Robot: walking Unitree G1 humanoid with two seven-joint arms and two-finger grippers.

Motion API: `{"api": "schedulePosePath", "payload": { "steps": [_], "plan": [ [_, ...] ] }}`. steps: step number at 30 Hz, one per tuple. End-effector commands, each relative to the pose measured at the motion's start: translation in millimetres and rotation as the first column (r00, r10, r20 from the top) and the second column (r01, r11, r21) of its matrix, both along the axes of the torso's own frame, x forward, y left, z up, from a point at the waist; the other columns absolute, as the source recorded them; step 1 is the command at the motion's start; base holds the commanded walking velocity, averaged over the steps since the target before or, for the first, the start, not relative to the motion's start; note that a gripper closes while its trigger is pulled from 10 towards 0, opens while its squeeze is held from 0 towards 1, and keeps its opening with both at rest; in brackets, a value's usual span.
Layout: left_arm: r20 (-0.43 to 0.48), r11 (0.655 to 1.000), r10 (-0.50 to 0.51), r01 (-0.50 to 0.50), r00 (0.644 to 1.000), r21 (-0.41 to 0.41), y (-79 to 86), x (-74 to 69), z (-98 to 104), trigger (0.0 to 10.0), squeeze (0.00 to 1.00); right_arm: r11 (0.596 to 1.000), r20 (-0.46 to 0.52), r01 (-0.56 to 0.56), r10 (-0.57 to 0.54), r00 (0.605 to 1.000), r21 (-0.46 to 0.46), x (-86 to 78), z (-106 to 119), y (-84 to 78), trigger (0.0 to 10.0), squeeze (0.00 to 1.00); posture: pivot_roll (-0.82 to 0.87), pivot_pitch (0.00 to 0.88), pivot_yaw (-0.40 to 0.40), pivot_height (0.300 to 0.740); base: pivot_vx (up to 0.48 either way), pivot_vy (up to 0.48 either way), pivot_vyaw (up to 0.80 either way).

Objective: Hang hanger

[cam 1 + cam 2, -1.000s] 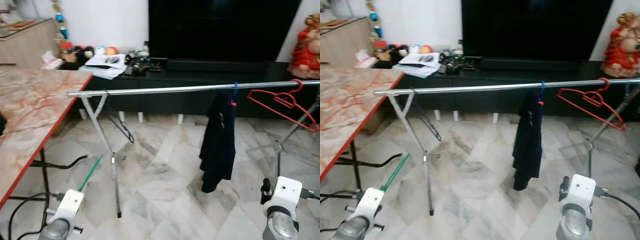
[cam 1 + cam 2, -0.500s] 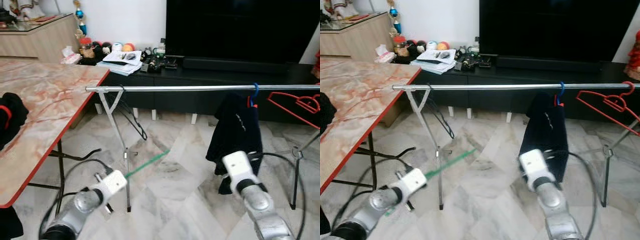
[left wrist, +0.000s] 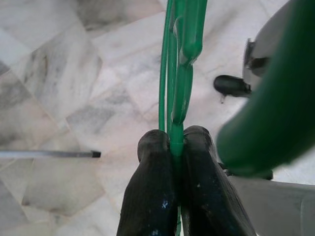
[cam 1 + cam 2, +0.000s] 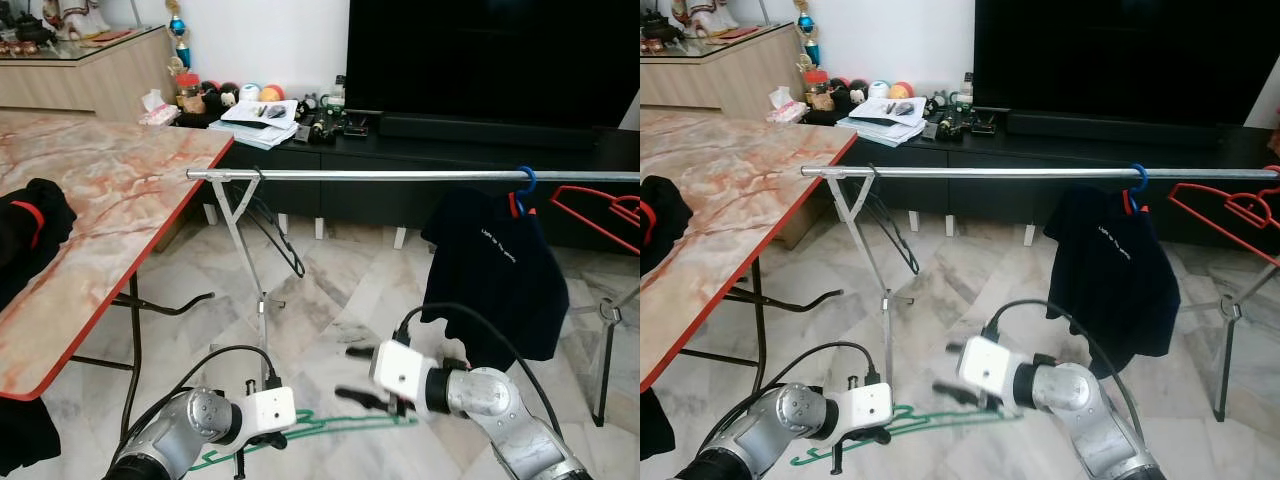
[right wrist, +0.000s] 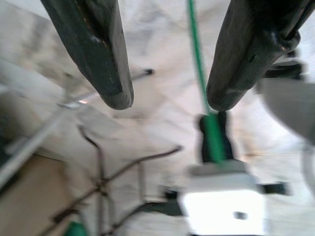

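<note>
The left gripper (image 3: 172,147) is clenched on the thin green wire hanger (image 4: 345,423), held low over the marble floor (image 4: 330,300); the right gripper (image 4: 352,373), fingers spread apart and grasping nothing, faces it with the hanger's wire running between its fingertips (image 5: 115,96). Behind them, the long silver rail of the clothes rack (image 4: 400,175) spans the room. A dark navy shirt (image 4: 495,280) hangs near the rail's right end on a blue hook, with a red wire hanger (image 4: 605,210) just beyond it. The marble-patterned, red-edged table (image 4: 90,200) stands at the left.
</note>
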State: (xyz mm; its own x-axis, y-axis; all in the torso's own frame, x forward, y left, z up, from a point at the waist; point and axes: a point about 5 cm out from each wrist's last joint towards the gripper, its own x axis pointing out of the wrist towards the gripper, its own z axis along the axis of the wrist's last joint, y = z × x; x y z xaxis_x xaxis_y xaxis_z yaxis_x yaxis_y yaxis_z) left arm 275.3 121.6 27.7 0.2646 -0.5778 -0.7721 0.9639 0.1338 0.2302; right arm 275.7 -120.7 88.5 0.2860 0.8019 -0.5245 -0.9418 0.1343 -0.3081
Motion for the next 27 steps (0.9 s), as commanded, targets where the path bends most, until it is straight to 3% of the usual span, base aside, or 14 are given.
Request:
{"api": "schedulePosePath", "payload": {
  "steps": [1,2,5,6,7,8,13,22,27],
  "plan": [
    [0.014,0.999,-0.046,0.046,0.999,0.000,-9.4,1.1,7.0,10.0,0.00,0.997,-0.027,-0.079,0.080,0.996,0.012,-0.3,4.4,9.9,10.0,0.80,-0.02,0.000,0.038,0.740,0.000,0.000,0.00],
    [0.017,0.998,-0.058,0.058,0.998,0.003,-10.9,1.3,7.8,10.0,0.00,0.996,-0.026,-0.091,0.091,0.996,-0.001,-0.2,3.5,10.6,10.0,1.00,-0.02,0.000,0.037,0.740,0.000,0.000,0.00],
    [0.026,0.994,-0.104,0.104,0.994,0.017,-16.3,1.8,10.4,10.0,0.00,0.991,-0.008,-0.116,0.116,0.993,-0.062,2.5,-2.4,12.8,10.0,1.00,-0.02,0.000,0.032,0.740,0.000,0.000,0.00],
    [0.026,0.993,-0.115,0.115,0.993,0.021,-17.5,1.7,11.1,10.0,0.00,0.989,-0.009,-0.125,0.124,0.992,-0.073,2.6,-3.6,13.7,10.0,0.91,-0.02,0.000,0.032,0.740,0.000,0.000,0.00],
    [0.026,0.991,-0.130,0.129,0.991,0.025,-19.4,1.4,12.3,10.0,0.00,0.986,-0.019,-0.145,0.143,0.989,-0.078,1.7,-4.7,15.4,10.0,0.04,-0.01,0.000,0.029,0.740,0.000,0.000,0.00],
    [0.027,0.991,-0.135,0.134,0.991,0.027,-20.1,1.2,12.9,10.0,0.00,0.985,-0.025,-0.154,0.153,0.988,-0.077,1.0,-5.0,16.1,10.0,0.00,-0.01,0.000,0.029,0.740,0.000,0.000,0.00],
    [0.043,0.984,-0.175,0.173,0.984,0.048,-26.2,1.8,16.0,10.0,0.00,0.965,-0.045,-0.215,0.211,0.976,-0.147,0.0,-11.6,19.9,10.0,0.00,-0.01,0.000,0.021,0.740,0.000,0.000,0.00],
    [0.038,0.980,-0.195,0.193,0.980,0.043,-32.5,-1.1,16.9,10.0,0.00,0.955,-0.054,-0.206,0.199,0.978,-0.213,3.2,-19.7,16.6,10.0,0.00,-0.01,0.000,0.019,0.740,0.000,0.000,0.00],
    [0.057,0.978,-0.206,0.203,0.977,0.049,-34.0,1.0,21.0,10.0,0.00,0.939,-0.044,-0.127,0.119,0.992,-0.319,9.7,-30.4,11.4,10.0,0.00,-0.01,0.000,0.020,0.740,0.000,0.000,0.00]
  ]
}}
